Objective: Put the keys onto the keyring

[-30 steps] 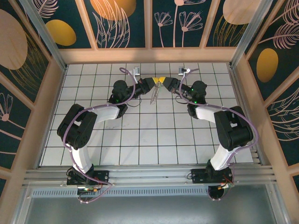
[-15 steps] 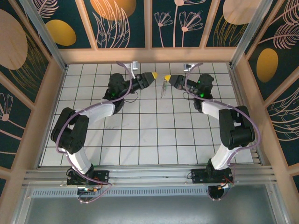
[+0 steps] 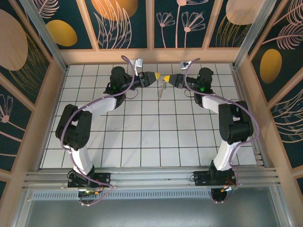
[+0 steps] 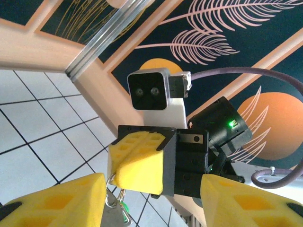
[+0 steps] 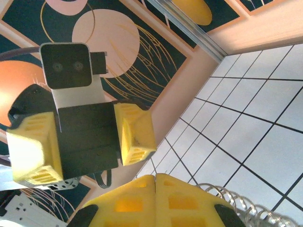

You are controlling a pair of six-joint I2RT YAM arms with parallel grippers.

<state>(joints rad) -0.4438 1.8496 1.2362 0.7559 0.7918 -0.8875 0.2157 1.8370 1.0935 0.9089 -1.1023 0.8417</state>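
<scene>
Near the back of the tiled floor my two grippers almost meet tip to tip. My right gripper [image 3: 166, 78] is shut, its yellow pads [image 4: 142, 163] pinching a thin metal loop, the keyring [image 4: 113, 191]. Small silver keys [image 3: 162, 89] dangle from it, and a key with a green head [image 4: 126, 218] hangs among them. In the right wrist view the pressed-together pads [image 5: 155, 178] show a silvery coil [image 5: 236, 198] beside them. My left gripper [image 3: 155, 75] is open: its fingers [image 4: 57, 203] stand apart on either side of the right gripper's pads, with nothing held.
The wooden back wall [image 3: 151, 56] rises just behind both grippers. Purple cables [image 3: 130, 73] loop over each arm. White tiled floor [image 3: 151, 137] stretches toward the arm bases, with wooden side walls at left and right.
My left gripper was shut against the right one a second ago and has opened. Both grippers have shifted toward the back wall, the keys still hanging from the right one.
</scene>
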